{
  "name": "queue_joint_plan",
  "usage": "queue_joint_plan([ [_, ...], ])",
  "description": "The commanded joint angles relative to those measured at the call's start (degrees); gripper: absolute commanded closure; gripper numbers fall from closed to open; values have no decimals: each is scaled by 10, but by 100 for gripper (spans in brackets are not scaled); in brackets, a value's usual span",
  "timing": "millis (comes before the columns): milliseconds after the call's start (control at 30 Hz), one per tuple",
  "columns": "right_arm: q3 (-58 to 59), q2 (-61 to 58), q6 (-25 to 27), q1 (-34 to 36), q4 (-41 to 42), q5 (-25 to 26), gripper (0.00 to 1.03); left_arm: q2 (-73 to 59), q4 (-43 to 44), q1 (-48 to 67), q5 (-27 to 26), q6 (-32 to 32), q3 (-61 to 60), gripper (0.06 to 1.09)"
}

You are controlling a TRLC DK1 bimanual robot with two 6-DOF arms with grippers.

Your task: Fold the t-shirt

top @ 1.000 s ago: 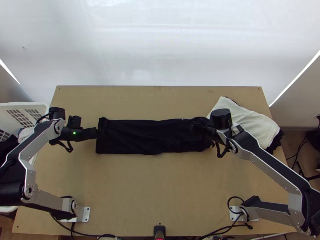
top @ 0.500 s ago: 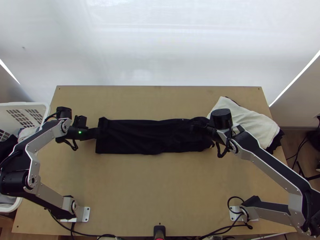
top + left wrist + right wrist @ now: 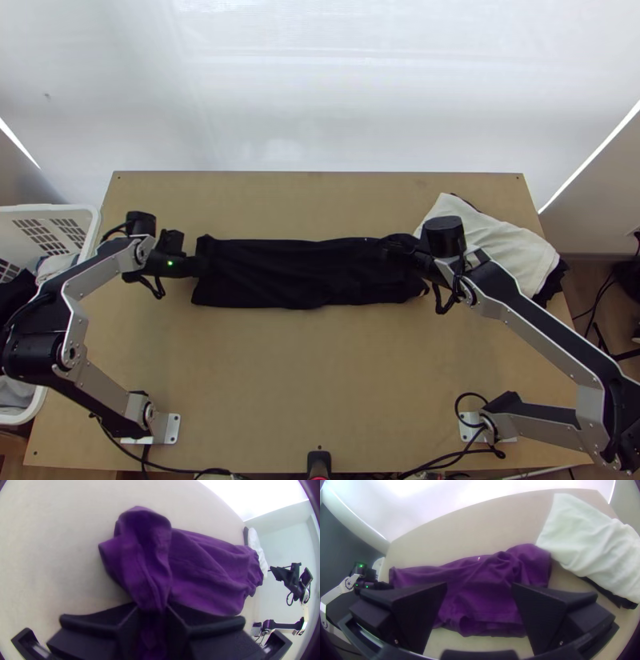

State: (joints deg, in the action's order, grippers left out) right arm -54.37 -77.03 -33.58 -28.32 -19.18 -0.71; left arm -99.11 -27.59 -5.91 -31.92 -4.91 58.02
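Note:
The dark t-shirt (image 3: 304, 274) lies across the table as a long folded strip, purple in the wrist views. At its left end is my left gripper (image 3: 202, 266); in the left wrist view that gripper (image 3: 152, 611) is shut on the end of the t-shirt (image 3: 206, 570), with the cloth raised and bunched between its fingers. My right gripper (image 3: 394, 250) is over the strip's right end. In the right wrist view the right gripper (image 3: 479, 588) stands open, its fingers wide apart above the rumpled t-shirt (image 3: 480, 600).
A white cloth (image 3: 500, 248) lies over black cloth at the table's back right, close to the right gripper. A white basket (image 3: 60, 210) with laundry stands beyond the table's left edge. Bare wood (image 3: 312, 376) stretches between the strip and the near edge.
My left gripper has moved a little to the right, over the left end of the t-shirt, whose edge there has shifted slightly. The right arm has kept still.

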Motion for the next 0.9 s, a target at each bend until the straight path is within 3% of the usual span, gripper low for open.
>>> queue_joint_plan([
  [0,-3,0,4,6,0,0,14,15,-4,6,4,8,-6,105],
  [167,-7,0,7,21,0,-1,14,72,-30,-60,3,-10,-7,105],
  [333,-6,0,10,30,0,-1,14,67,-98,-167,2,-109,17,105],
  [467,-3,0,12,30,1,-1,14,44,-113,-236,5,-150,45,105],
  [567,-6,-1,12,30,5,-1,14,30,-119,-259,56,-180,67,105],
  [700,-9,-2,11,30,5,-1,14,57,-179,-236,70,-170,119,105],
  [867,-6,-1,9,30,5,-1,14,125,-233,-109,70,-81,189,105],
])
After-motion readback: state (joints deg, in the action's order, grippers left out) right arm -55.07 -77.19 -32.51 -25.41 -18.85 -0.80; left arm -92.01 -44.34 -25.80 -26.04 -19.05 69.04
